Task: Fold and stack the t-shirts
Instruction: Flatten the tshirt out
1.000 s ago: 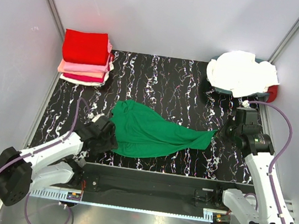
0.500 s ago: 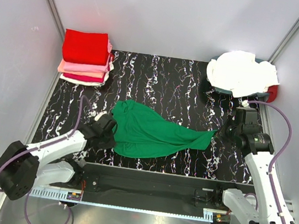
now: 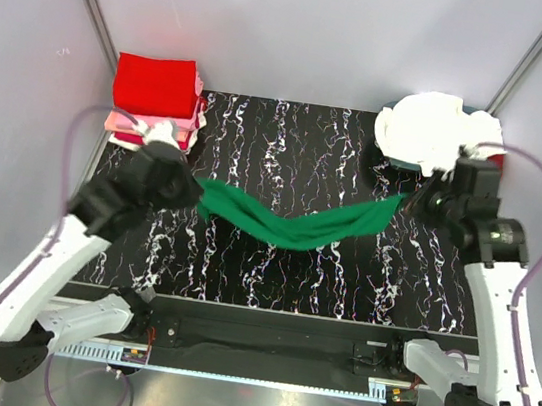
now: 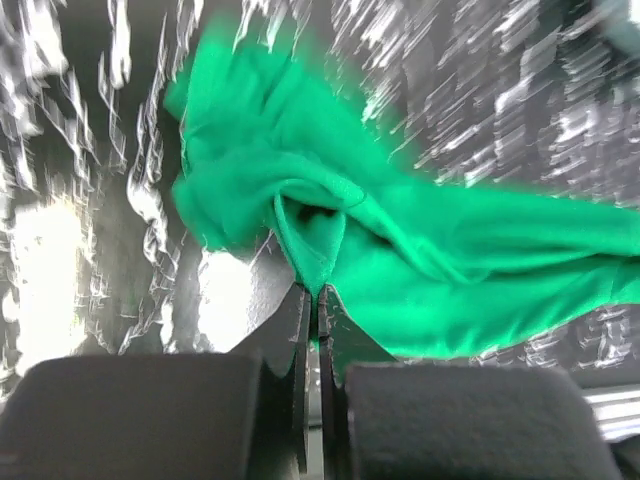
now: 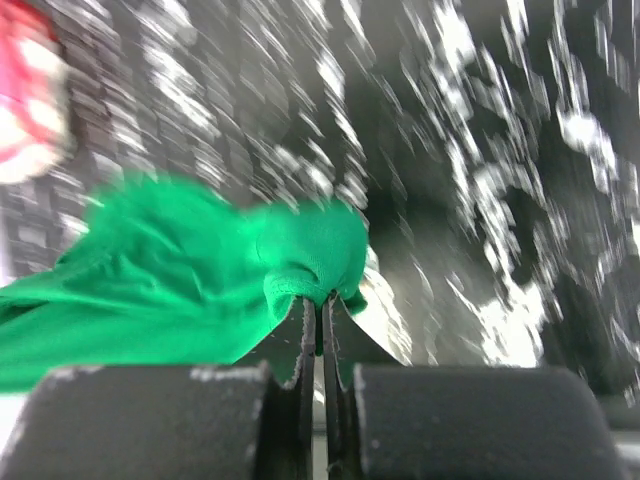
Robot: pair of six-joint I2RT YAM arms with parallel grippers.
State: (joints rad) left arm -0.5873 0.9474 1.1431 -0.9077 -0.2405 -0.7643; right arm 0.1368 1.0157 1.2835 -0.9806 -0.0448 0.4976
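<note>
The green t-shirt (image 3: 293, 224) hangs unfolded above the desk (image 3: 271, 274), stretched between our left claw (image 3: 194, 191) and right claw (image 3: 414, 196), both clamped on its ends. A folded stack (image 3: 155, 96) sits far left; white shirts (image 3: 433, 130) wait far right.

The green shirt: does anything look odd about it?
Yes. The green t-shirt is bunched into a sagging rope over the mat, pinched at its ends by the left gripper and right gripper, not spread flat for folding.

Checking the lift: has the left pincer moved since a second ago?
Yes. The left pincer, shut on the green t-shirt, moved away from the arm bases, toward the folded stack.
</note>
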